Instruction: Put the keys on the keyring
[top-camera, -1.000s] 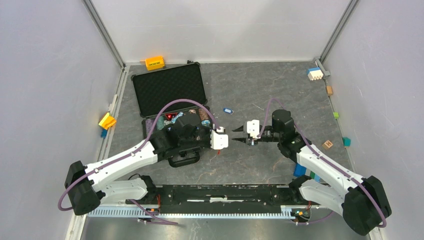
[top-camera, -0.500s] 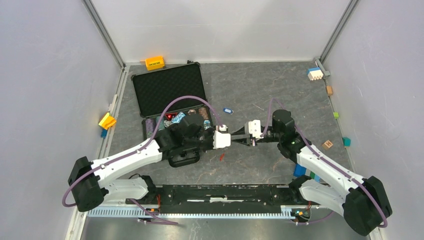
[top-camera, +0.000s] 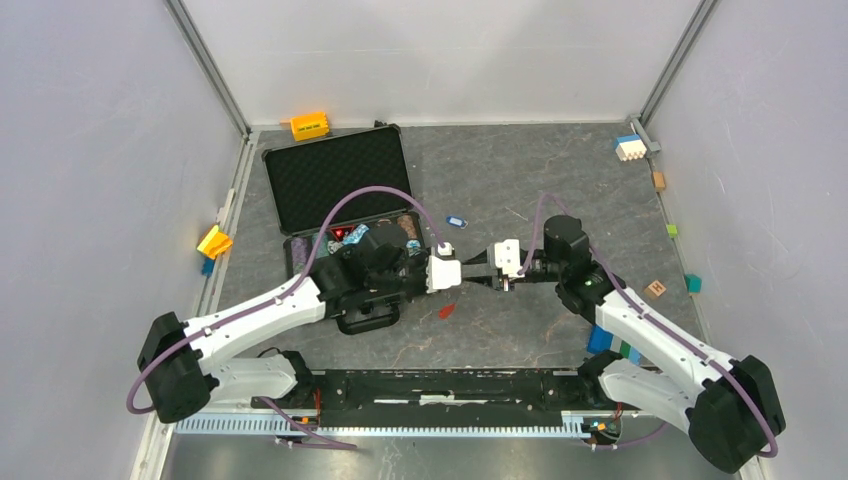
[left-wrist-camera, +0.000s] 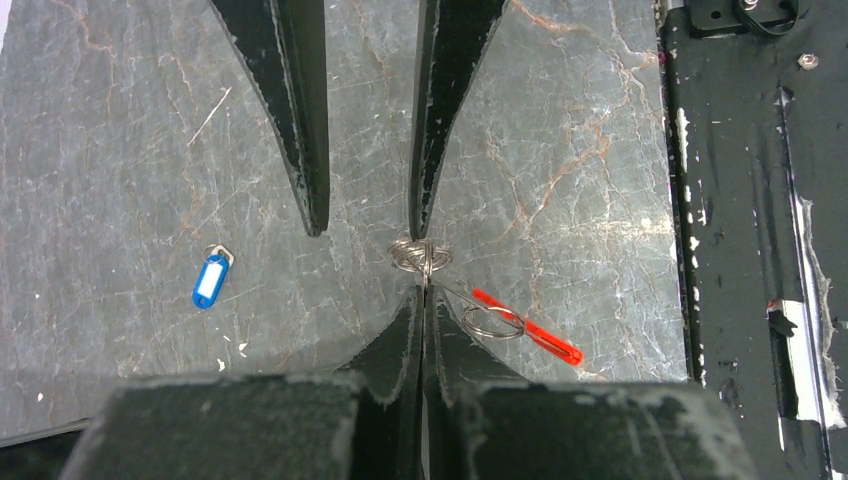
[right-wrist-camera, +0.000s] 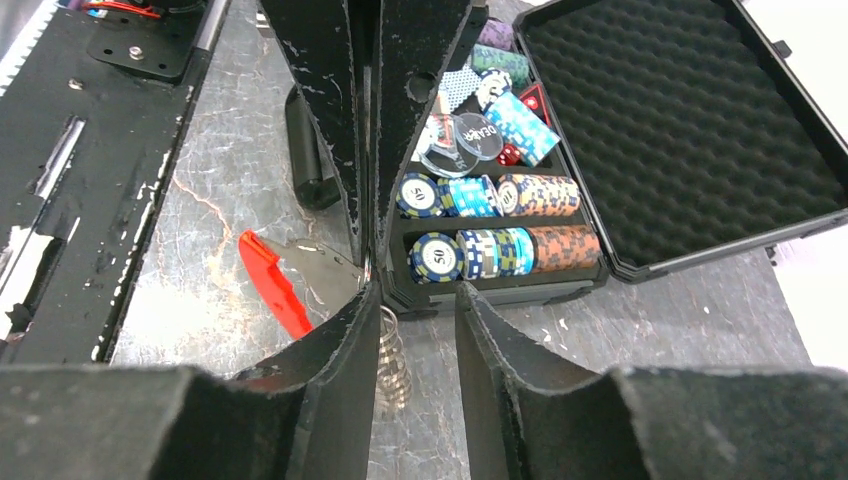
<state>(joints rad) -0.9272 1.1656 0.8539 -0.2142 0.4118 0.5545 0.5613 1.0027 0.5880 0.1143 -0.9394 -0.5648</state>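
The keyring (left-wrist-camera: 421, 255) is a small coil of silvery rings with a thin wire loop and a bright red flat strip (left-wrist-camera: 527, 326) hanging from it. My left gripper (left-wrist-camera: 422, 292) is shut on the coil and holds it above the table. My right gripper (right-wrist-camera: 416, 292) is open, facing the left one tip to tip. The coil (right-wrist-camera: 392, 355) lies against the inner face of its left finger. In the top view the grippers meet at mid-table, left gripper (top-camera: 467, 275), right gripper (top-camera: 483, 279), with the red strip (top-camera: 446, 311) below. A blue-headed key (left-wrist-camera: 210, 281) lies alone on the table (top-camera: 456, 221).
An open black case (top-camera: 340, 185) with poker chips (right-wrist-camera: 500, 195) sits under my left arm. Coloured blocks lie at the edges: orange (top-camera: 309, 125), yellow (top-camera: 214, 241), white-blue (top-camera: 629, 147), blue (top-camera: 600, 340). A black rail (top-camera: 450, 385) runs along the near edge.
My left gripper has moved only a little with the keyring and is still at the right gripper's tips. The red strip shows more clearly below them.
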